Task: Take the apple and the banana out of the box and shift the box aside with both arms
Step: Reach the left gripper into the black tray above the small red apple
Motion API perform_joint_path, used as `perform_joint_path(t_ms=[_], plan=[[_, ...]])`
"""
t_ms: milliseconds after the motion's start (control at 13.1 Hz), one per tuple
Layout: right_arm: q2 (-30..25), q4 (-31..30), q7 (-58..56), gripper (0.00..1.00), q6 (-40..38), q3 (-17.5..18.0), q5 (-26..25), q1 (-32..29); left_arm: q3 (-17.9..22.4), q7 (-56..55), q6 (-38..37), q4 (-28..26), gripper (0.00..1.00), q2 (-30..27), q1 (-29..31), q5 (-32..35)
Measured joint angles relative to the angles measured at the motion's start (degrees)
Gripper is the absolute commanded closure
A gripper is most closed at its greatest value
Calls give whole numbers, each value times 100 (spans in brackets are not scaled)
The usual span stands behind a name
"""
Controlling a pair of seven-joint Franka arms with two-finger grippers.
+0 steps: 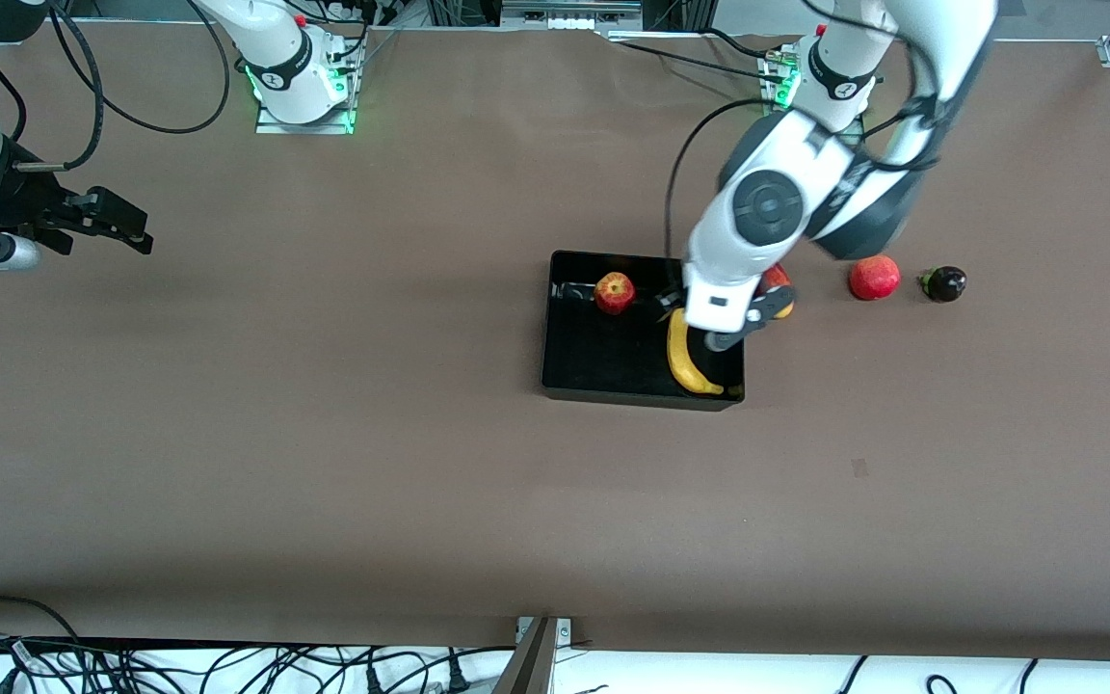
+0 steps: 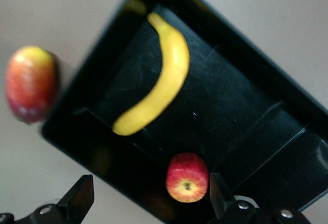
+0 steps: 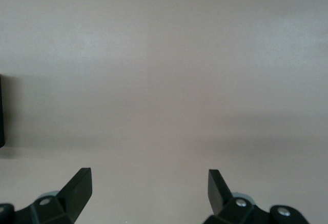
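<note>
Glossy black plastic box (image 1: pixel 613 361), matt table (image 1: pixel 324 434)

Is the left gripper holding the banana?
No, the left gripper is open and empty above the box, where the banana lies beside the apple.

- No text, label, brand, number or sign can be read on anything in any of the three views.

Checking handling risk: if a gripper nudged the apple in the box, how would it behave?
The apple is round and sits end up in the box, so it would probably roll. The glossy floor likely lets it slide; the low walls should stop it.
</note>
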Motion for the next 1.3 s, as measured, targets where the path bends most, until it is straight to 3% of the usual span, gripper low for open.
perform_joint_path(t_ms=[689,1301], plan=[[0,1,0,0,0,0,0,0,35,-559,1013,-6,0,1031,-554,106],[6,1,0,0,0,-8,0,-9,62,-814,1682,-345,0,1257,-679,299]])
